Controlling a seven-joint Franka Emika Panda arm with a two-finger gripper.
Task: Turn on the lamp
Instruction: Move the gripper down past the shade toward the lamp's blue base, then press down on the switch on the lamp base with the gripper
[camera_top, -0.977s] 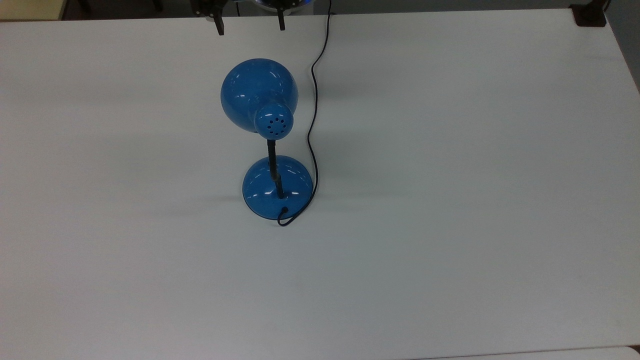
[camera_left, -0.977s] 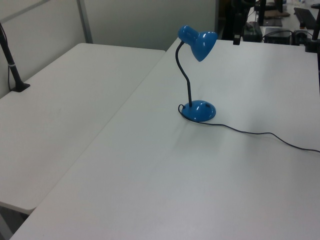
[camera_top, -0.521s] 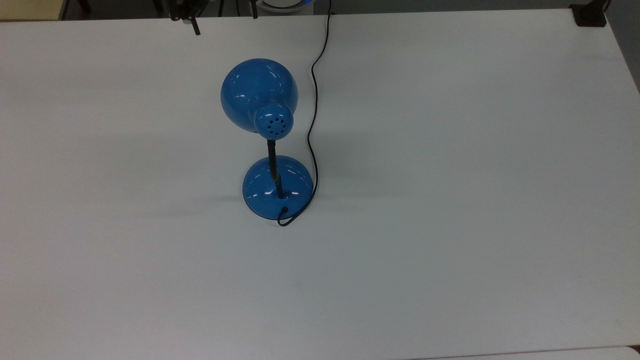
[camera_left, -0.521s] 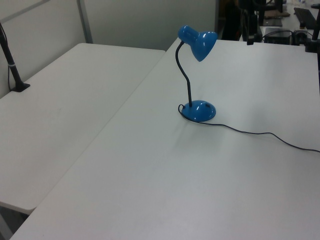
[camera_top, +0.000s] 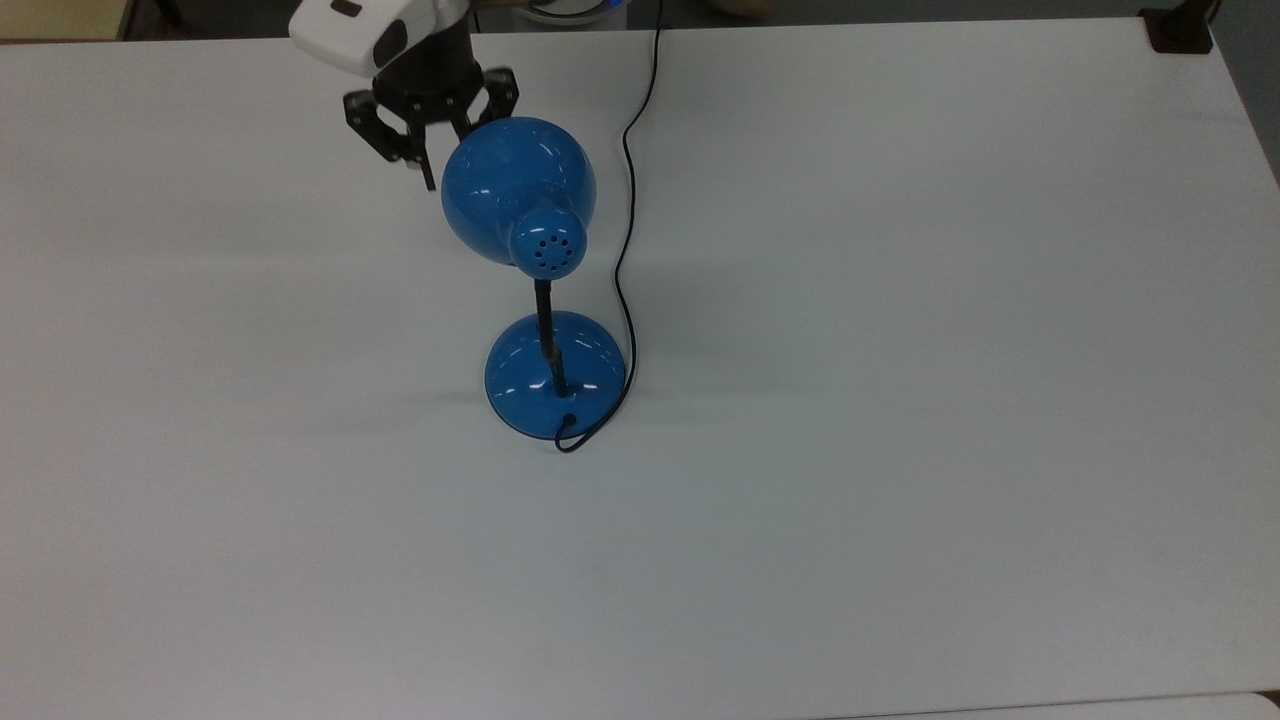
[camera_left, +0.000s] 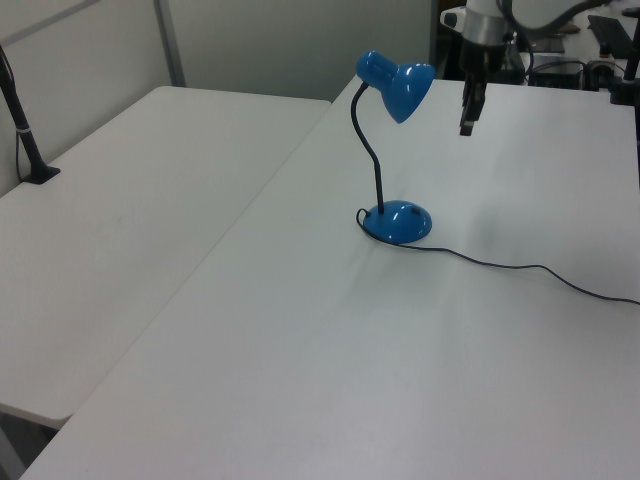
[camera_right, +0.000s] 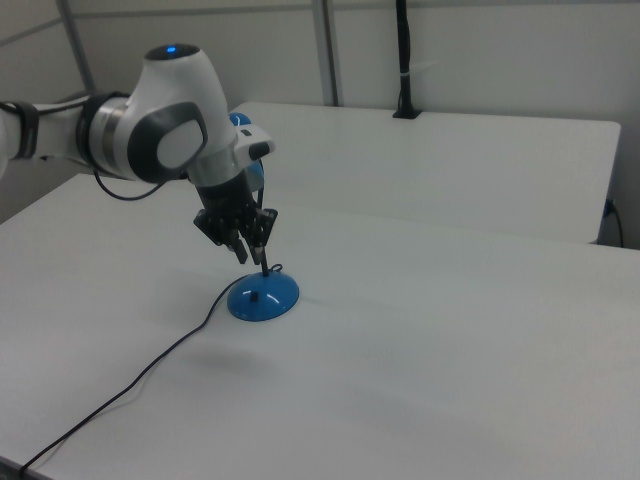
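we see the black two-finger pincer (camera_top: 447, 160) partly open, gripping nothing, beside the lamp's shade.
the glossy blue domed desk lamp (camera_top: 519, 190) stands mid white table (camera_top: 900, 400), nearer its far edge in the top view.

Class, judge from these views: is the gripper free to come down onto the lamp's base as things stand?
Probably yes. The gripper hangs beside the shade, above the table, and nothing lies between it and the base; only the shade and neck need skirting.
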